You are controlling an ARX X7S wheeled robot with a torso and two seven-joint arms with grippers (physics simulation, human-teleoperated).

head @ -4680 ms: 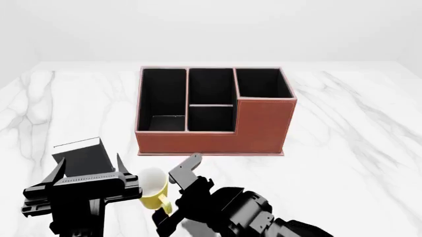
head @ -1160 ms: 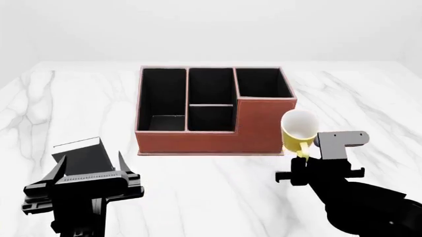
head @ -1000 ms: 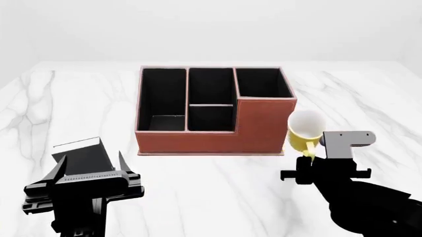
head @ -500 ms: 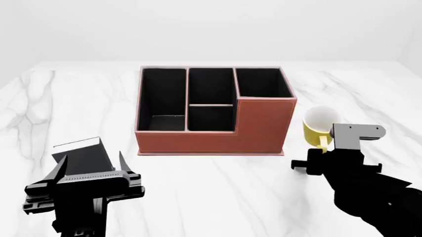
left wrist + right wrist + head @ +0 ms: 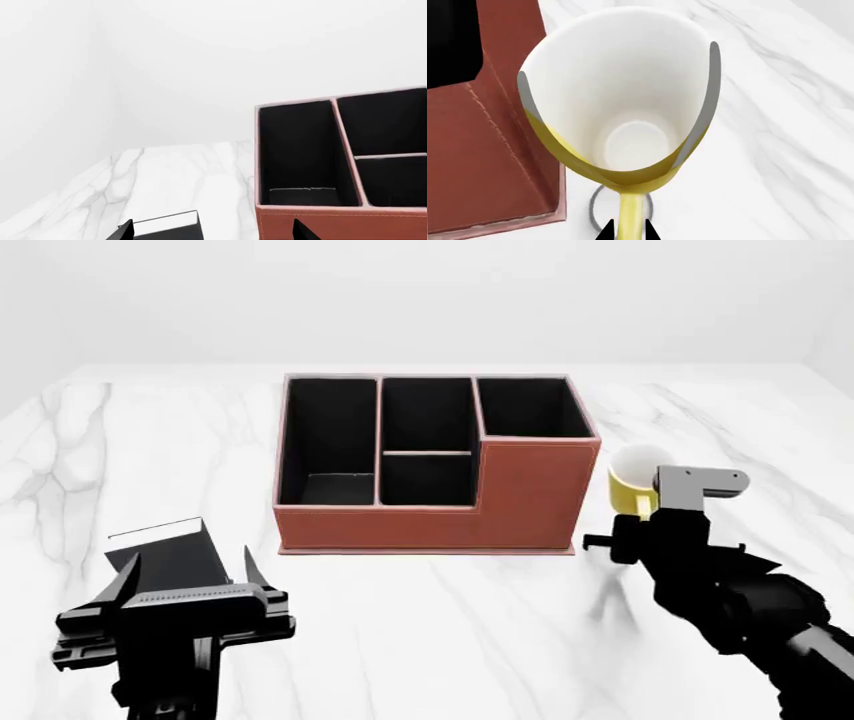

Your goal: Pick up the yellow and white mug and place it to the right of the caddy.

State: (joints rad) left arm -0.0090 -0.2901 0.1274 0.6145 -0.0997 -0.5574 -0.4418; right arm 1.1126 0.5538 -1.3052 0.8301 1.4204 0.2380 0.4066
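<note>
Your small yellow mug with its white inside (image 5: 638, 483) hangs at three o'clock of the reddish-brown leather-look caddy (image 5: 434, 466), just beside its wall. The right gripper (image 5: 625, 231) pinches its handle; lower straight, keeping it upright. Left gripper (image 5: 180, 585) idles, jaws spread, empty.

White marble table (image 5: 441, 630); plain white walls (image 5: 427, 300) behind.

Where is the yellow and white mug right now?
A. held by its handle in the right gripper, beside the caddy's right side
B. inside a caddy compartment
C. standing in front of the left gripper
A: the right gripper pinches the handle of the yellow and white mug, just right of the caddy.
</note>
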